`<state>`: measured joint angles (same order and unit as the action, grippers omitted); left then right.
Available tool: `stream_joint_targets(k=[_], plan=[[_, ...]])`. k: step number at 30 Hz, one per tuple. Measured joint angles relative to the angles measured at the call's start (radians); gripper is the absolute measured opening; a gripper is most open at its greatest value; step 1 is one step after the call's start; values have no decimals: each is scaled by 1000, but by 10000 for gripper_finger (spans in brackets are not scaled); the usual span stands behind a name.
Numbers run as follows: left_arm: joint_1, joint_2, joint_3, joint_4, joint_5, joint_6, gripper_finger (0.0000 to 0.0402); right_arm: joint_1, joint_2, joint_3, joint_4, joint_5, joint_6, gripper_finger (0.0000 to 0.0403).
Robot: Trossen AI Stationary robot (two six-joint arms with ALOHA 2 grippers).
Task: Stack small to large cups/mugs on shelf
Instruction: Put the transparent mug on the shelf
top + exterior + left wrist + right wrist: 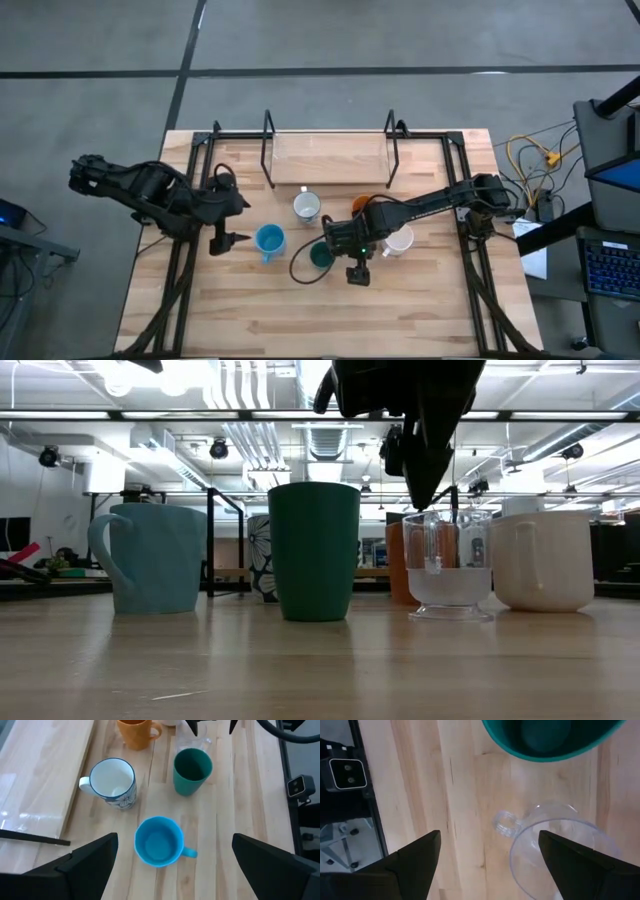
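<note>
Right gripper [487,857] hangs jaws apart over the clear glass [560,852], which stands on the surface just beside the green cup [552,737]. Risk: a descending jaw clips the green cup or the glass's handle, tipping it. Left gripper [175,857] waits, jaws apart, above the blue mug [160,842]. Shelf [328,158] holds no cups yet.

- I am wearing matte black on both arms, every link and joint housing dark.
- My left gripper [175,855] is showing two broad, wedge-shaped black fingers [87,862].
- My right gripper [487,855] is showing the same flat black fingers.
- A thin black cable is looping off my right wrist.
</note>
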<state>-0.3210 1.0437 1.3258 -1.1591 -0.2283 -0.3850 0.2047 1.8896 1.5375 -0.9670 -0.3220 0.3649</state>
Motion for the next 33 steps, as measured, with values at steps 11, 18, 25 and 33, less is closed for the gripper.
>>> stream_joint_targets(k=[11, 18, 25, 33], plan=[[-23, 2, -1, 0, 30, -30, 379, 0, -2, -1, -33, -44, -34, 326], [-23, 2, 0, 0, 31, -51, 379, 0, -2, -14, -33, -45, -77, 326], [-23, 3, 2, 1, 30, -55, 379, 0, -2, -49, -30, -45, -89, 326], [-23, 16, 3, 7, 30, -55, 379, -3, -2, -84, -20, -44, -101, 303]])
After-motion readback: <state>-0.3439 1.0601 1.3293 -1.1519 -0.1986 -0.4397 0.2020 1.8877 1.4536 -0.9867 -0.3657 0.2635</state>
